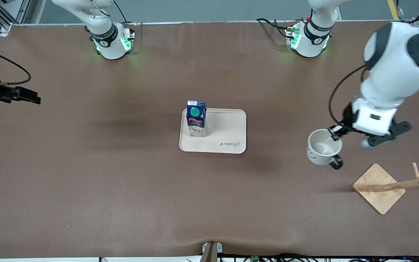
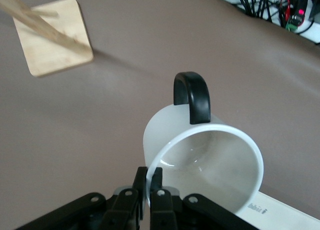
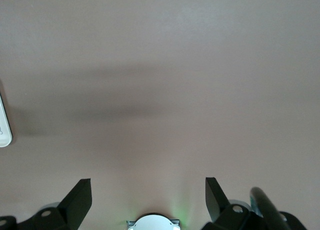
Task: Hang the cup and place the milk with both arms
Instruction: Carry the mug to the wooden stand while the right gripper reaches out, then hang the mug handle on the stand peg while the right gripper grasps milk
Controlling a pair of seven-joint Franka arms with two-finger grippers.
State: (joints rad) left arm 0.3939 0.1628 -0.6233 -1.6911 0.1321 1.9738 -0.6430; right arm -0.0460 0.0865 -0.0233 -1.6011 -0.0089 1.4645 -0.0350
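Two fingers (image 2: 150,187) pinching the cup's (image 1: 324,147) rim show only at the left gripper (image 1: 335,134); right gripper (image 3: 145,197) waits, spread, over bare table (image 1: 86,174).

Left hand (image 2: 148,190) raised, fingers pinched shut, right hand (image 3: 148,195) waiting, fingers spread

White, rounded shells on the left arm (image 1: 395,62) and the right arm (image 1: 96,18), with black bands and round black caps at the joints. Green lights glowing on the left base (image 1: 309,40) and the right base (image 1: 113,42), each with a small black emblem. Thin black cable (image 1: 335,98) looping down just above the left gripper (image 2: 148,182). White boxy block with a dark slot directly over it. Black angular fingers (image 2: 157,177) pressed close, pale round screw holes behind them. Same black, blocky fingers, set wide apart, on the right gripper (image 3: 147,190).
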